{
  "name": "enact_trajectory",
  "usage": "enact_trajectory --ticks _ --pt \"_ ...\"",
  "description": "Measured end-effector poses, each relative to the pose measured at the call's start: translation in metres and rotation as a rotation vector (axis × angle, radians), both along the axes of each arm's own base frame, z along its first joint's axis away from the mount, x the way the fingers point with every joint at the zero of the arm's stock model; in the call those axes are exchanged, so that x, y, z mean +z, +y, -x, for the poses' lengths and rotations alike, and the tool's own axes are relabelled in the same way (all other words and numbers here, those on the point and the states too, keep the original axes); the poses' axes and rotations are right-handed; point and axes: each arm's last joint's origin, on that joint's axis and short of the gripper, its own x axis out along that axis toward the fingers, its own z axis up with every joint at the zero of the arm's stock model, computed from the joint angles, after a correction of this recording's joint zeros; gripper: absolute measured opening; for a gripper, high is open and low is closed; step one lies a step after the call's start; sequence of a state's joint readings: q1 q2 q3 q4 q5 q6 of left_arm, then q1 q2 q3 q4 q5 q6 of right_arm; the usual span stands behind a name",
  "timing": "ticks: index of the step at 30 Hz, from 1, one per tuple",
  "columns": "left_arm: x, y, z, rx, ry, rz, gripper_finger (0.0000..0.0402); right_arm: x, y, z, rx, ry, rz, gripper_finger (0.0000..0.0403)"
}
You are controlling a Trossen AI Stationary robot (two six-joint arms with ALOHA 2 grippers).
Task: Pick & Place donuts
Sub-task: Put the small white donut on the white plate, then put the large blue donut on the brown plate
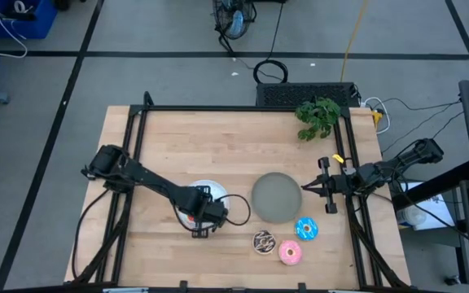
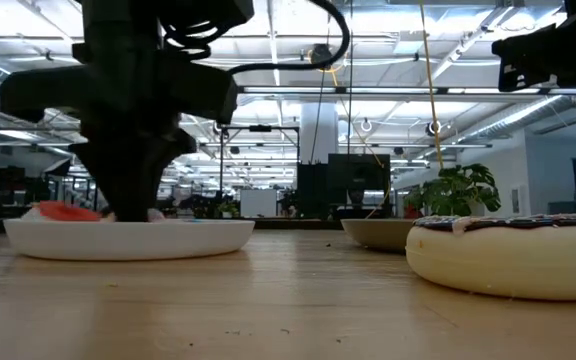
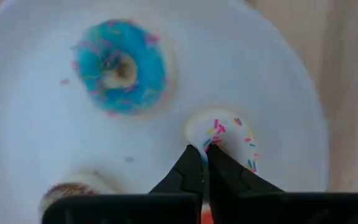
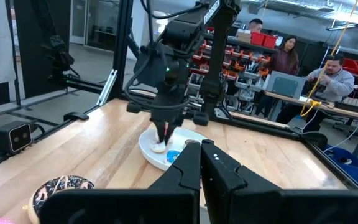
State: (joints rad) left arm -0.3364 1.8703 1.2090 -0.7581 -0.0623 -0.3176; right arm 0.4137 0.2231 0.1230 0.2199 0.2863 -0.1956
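From overhead: the left gripper (image 1: 204,213) sits right over the white plate (image 1: 208,188), covering most of it, so you can't count what's in there. The right gripper (image 1: 314,186) hangs just beside the grey plate (image 1: 277,197), fingers looking pressed together. Three bigger donuts lie on the bare table near the front edge: a blue donut (image 1: 306,229), a pink donut (image 1: 290,252) and a brown sprinkled donut (image 1: 263,242). A green plant (image 1: 317,116) sits at the far edge.

At table level you get the white plate's rim with a red mini donut (image 2: 66,211) peeking over it, the left arm coming down into the plate, the grey plate further back, and the brown sprinkled donut huge in the foreground. The other two big ones don't show here.

Left wrist camera is where the plate contents show: a blue mini donut (image 3: 122,67), a brown mini donut (image 3: 67,191) at the edge of the shot, and a white sprinkled mini donut (image 3: 229,135) beneath the closed, empty fingertips (image 3: 191,171).

Right wrist view: its own fingers together with nothing between them, and several people at benches behind the table.
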Motion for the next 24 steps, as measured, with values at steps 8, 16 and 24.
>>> enact_trajectory --ticks 8,16,24 --pt "-0.004 0.002 -0.002 0.04 0.003 0.022 0.0047 0.0 0.0 0.0 0.0 0.003 0.007 0.0" --pt "-0.002 0.004 0.002 0.042 0.058 0.014 0.0161 0.0 0.0 0.0 0.0 0.004 0.005 0.0" --pt "0.033 0.002 -0.009 0.009 0.051 -0.019 0.0242 -0.001 0.0 0.0 0.0 0.005 0.005 0.0"
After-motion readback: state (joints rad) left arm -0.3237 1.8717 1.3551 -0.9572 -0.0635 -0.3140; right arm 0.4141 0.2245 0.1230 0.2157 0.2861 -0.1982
